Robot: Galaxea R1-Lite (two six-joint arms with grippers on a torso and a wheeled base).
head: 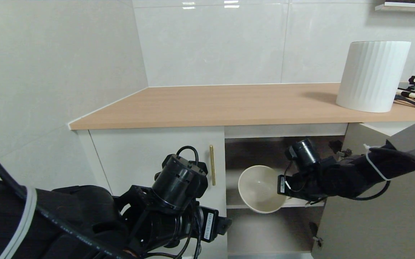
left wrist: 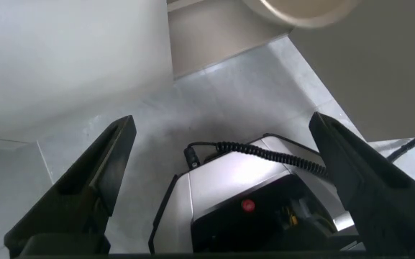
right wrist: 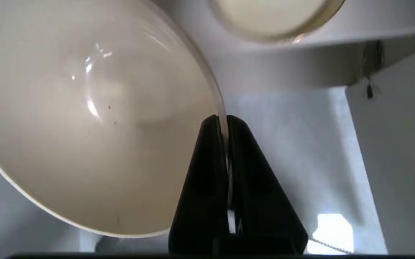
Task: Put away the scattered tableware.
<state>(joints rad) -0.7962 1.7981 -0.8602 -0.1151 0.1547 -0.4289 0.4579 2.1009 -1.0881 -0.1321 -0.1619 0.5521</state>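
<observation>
Left hand (left wrist: 223, 124) hung open; right hand (head: 282, 189) pinched only the rim of the round cream bowl (head: 259, 187), which might slip.

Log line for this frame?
right gripper: shut on bowl rim | bowl: tilted, at open cabinet | left gripper: open, empty | status: bowl not yet shelved
</observation>
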